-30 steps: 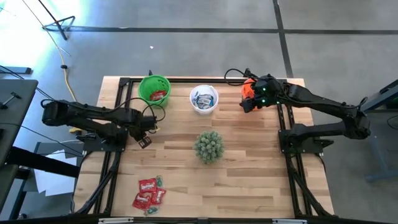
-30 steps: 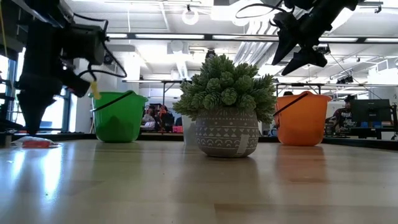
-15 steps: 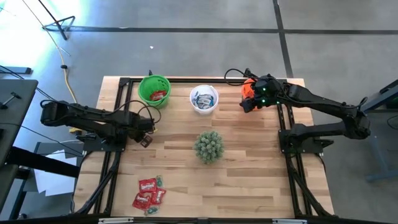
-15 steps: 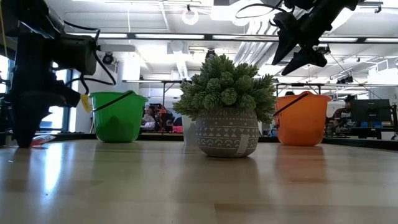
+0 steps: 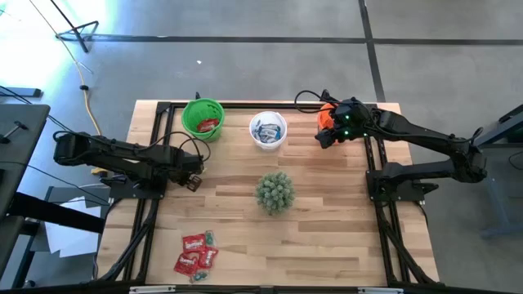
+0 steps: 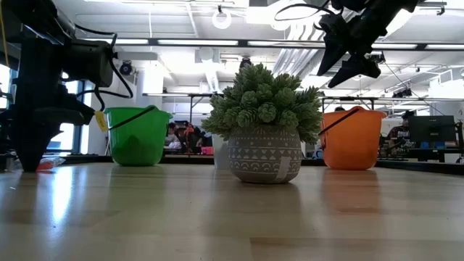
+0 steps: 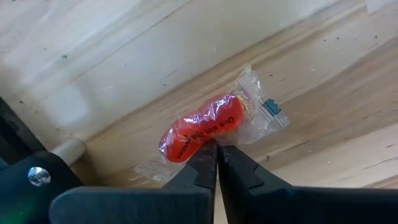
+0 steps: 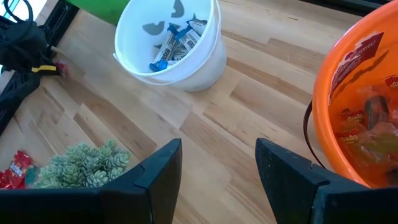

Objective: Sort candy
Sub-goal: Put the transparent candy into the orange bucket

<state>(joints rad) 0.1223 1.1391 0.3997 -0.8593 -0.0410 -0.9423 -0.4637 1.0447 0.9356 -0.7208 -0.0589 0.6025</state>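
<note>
Your left tool (image 7: pixel 217 152) is pinched together at a red candy (image 7: pixel 202 132) lying on the table (image 5: pixel 327 220) near the green cup (image 5: pixel 203 117), not yet holding it, while the right tool (image 8: pixel 217 165) waits, fingers apart, over the orange cup (image 8: pixel 357 93).

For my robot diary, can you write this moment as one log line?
left gripper shut at shiny red wrapped candy | right gripper open by orange plastic cup | sorting unfinished
</note>
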